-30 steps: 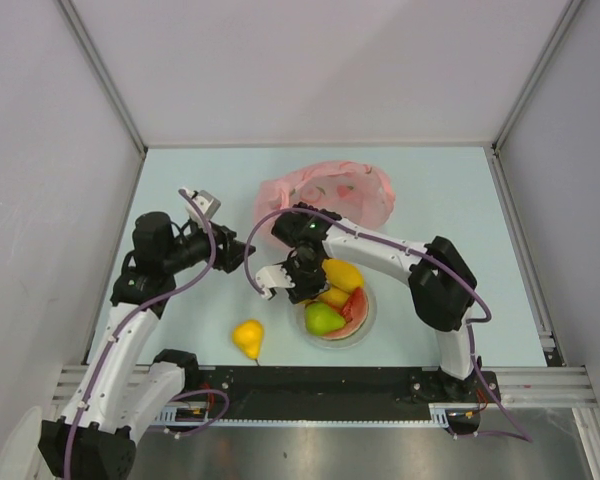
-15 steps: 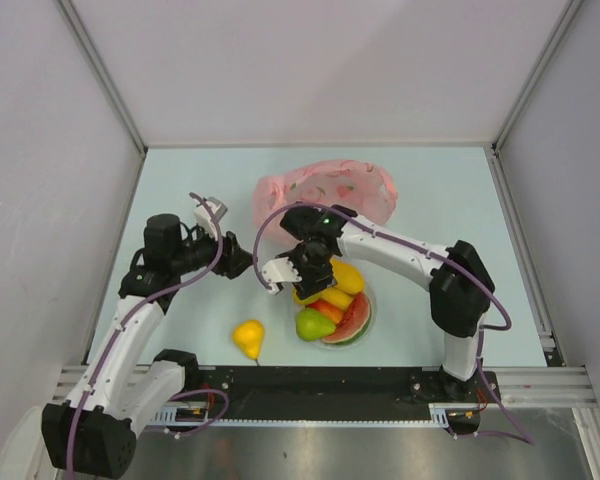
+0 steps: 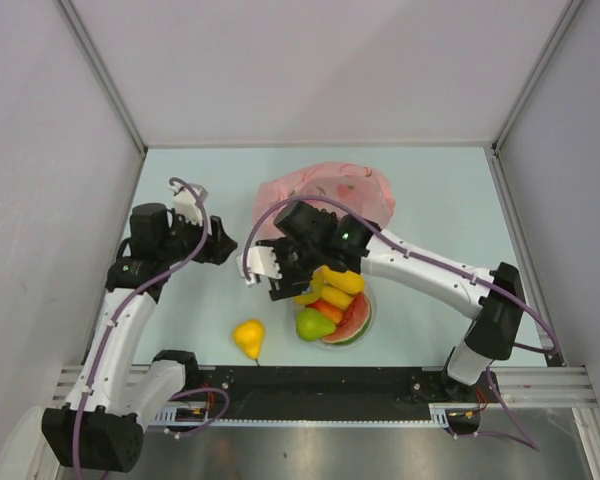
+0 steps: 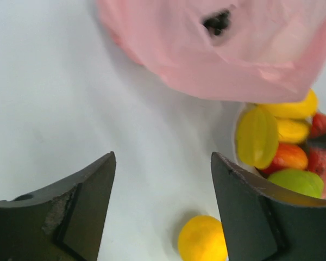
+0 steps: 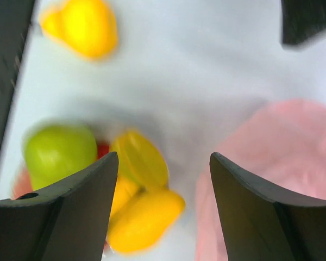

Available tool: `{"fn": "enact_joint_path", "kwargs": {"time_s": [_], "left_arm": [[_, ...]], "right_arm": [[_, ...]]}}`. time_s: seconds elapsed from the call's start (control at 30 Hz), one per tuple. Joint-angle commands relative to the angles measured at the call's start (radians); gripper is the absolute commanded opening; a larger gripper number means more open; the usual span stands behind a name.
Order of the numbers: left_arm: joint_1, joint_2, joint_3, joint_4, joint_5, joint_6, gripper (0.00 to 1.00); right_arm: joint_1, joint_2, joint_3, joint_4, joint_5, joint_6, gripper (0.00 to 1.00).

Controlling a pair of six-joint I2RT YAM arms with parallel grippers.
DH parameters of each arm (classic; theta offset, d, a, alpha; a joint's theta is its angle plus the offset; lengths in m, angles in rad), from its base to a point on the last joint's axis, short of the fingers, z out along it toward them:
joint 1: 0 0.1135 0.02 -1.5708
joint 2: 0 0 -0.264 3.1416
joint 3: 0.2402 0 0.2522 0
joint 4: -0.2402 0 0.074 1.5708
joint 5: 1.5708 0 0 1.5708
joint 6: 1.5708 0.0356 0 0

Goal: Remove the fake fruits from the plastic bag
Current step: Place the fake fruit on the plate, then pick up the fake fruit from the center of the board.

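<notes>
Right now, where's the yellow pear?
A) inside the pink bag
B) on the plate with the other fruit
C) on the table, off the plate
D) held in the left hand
C: the yellow pear lies alone on the table, clear of the plate to its right.

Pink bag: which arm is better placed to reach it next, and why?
Probably left: the left gripper, open and empty, faces the pink bag. The right gripper, also open, points at the table, bag off to one side.
</notes>
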Motion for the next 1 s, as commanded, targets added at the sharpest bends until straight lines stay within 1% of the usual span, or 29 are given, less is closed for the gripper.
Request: {"fn": "enact_joint_path", "kwargs": {"time_s": [0.0, 0.03, 0.07, 0.13, 0.17, 0.2, 0.23, 0.27, 0.33, 0.43, 0.6, 0.67, 0.7, 0.8, 0.83, 0.87, 0.9, 0.97], "left_arm": [[0.041, -0.005, 0.131, -0.04, -0.175, -0.057, 0.79], [0.045, -0.004, 0.163, -0.044, -0.2, -0.057, 0.8], [0.052, 0.0, 0.177, -0.049, -0.221, -0.057, 0.83], [0.083, -0.002, 0.201, -0.049, -0.257, -0.071, 0.85], [0.083, -0.003, 0.204, -0.046, -0.26, -0.077, 0.86], [0.13, -0.007, 0.204, -0.034, -0.263, -0.095, 0.87], [0.141, -0.014, 0.201, -0.028, -0.26, -0.106, 0.87], [0.152, -0.02, 0.2, -0.022, -0.255, -0.118, 0.87], [0.173, -0.034, 0.194, -0.005, -0.236, -0.15, 0.87], [0.195, -0.053, 0.183, 0.011, -0.197, -0.183, 0.87], [0.198, -0.083, 0.155, 0.015, -0.167, -0.187, 0.87], [0.198, -0.089, 0.14, 0.018, -0.157, -0.193, 0.87], [0.196, -0.091, 0.135, 0.018, -0.154, -0.197, 0.87], [0.198, -0.092, 0.131, 0.023, -0.14, -0.204, 0.87], [0.196, -0.092, 0.131, 0.025, -0.136, -0.204, 0.87], [0.198, -0.091, 0.129, 0.032, -0.131, -0.206, 0.87], [0.198, -0.088, 0.129, 0.032, -0.128, -0.206, 0.87], [0.198, -0.083, 0.132, 0.037, -0.119, -0.209, 0.86]], "right_arm": [[0.093, 0.038, 0.0, 0.272, -0.057, 0.397, 0.73], [0.109, 0.059, 0.0, 0.296, -0.049, 0.512, 0.75], [0.127, 0.076, 0.002, 0.336, -0.054, 0.569, 0.76], [0.179, 0.118, -0.013, 0.371, -0.057, 0.647, 0.79], [0.198, 0.127, -0.023, 0.388, -0.011, 0.668, 0.84], [0.224, 0.144, -0.03, 0.4, 0.009, 0.684, 0.87], [0.228, 0.179, -0.024, 0.399, 0.018, 0.697, 0.9], [0.233, 0.204, -0.009, 0.393, 0.03, 0.706, 0.91], [0.242, 0.265, 0.026, 0.379, 0.064, 0.721, 0.92], [0.244, 0.311, 0.028, 0.391, 0.075, 0.728, 0.92], [0.259, 0.363, 0.017, 0.359, 0.07, 0.64, 0.9], [0.259, 0.371, -0.003, 0.361, 0.086, 0.631, 0.85], [0.256, 0.373, -0.006, 0.364, 0.087, 0.62, 0.78], [0.248, 0.377, -0.007, 0.362, 0.07, 0.596, 0.63], [0.247, 0.382, -0.006, 0.359, 0.058, 0.567, 0.54], [0.247, 0.383, 0.006, 0.352, 0.052, 0.553, 0.5], [0.245, 0.386, 0.014, 0.333, 0.044, 0.541, 0.39], [0.239, 0.376, 0.032, 0.315, 0.021, 0.51, 0.3]]}}
